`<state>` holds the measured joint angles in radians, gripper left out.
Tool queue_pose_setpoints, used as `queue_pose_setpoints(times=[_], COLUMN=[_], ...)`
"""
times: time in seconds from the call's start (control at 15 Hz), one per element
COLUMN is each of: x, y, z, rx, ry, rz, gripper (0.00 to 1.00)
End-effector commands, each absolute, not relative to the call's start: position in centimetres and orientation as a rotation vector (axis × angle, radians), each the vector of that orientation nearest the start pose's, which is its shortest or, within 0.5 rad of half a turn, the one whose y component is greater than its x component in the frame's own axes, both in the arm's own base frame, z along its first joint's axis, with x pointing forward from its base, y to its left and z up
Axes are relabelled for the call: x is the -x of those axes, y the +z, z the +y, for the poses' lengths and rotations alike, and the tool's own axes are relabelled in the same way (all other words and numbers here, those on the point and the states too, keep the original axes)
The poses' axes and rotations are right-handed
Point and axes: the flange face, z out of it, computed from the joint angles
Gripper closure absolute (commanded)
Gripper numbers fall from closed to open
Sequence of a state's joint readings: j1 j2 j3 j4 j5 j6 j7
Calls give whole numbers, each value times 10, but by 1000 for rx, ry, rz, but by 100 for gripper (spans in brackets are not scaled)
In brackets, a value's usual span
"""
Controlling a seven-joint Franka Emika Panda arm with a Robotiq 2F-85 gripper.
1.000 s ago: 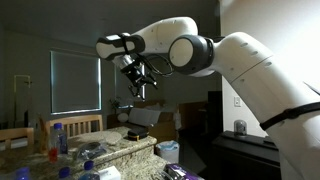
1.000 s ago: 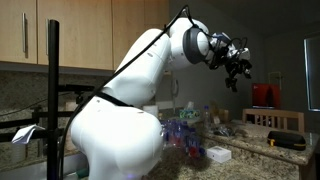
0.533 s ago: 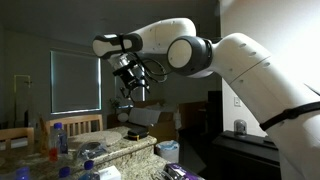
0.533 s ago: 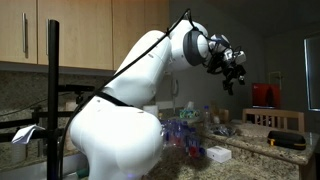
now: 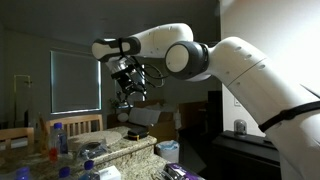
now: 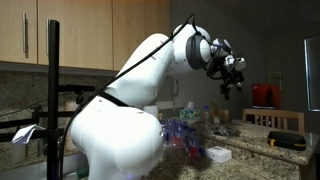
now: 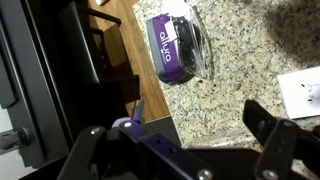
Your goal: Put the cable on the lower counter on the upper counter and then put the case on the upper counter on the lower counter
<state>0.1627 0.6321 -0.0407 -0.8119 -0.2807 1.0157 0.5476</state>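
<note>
My gripper (image 7: 180, 130) is open and empty, high above the granite counter (image 7: 235, 85). It also shows in both exterior views (image 5: 128, 92) (image 6: 228, 82), raised well above the counter (image 5: 120, 152) (image 6: 250, 148). A purple and black case (image 7: 175, 45) with white lettering lies on the granite near its edge, ahead of the fingers in the wrist view. I cannot make out the cable in any view.
A wooden surface (image 7: 115, 40) borders the granite, with dark chair frames (image 7: 60, 60) beyond. A white flat item (image 7: 300, 92) lies at the right. Water bottles (image 5: 58, 138) and clutter (image 6: 190, 130) crowd the counter. A red appliance (image 6: 262, 95) stands behind.
The gripper has moved sideways, to the left in both exterior views, and slightly down, staying open and empty.
</note>
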Motion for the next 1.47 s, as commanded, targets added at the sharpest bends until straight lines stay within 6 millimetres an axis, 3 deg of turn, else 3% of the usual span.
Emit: queue_pose_setpoints(times=[0.0,0.33,0.6,0.8,1.07,1.4], x=[-662,-664,-643,-622,-590,-564], y=[537,491,458,449,439,413], z=[55,38,21,13,27,61], rx=[3361,3385,3402,3416,3415,3450], ry=[504,599,756,850,931,678], rz=[942,834,715,571,428,496], gripper=[0,0,0,0,0,0])
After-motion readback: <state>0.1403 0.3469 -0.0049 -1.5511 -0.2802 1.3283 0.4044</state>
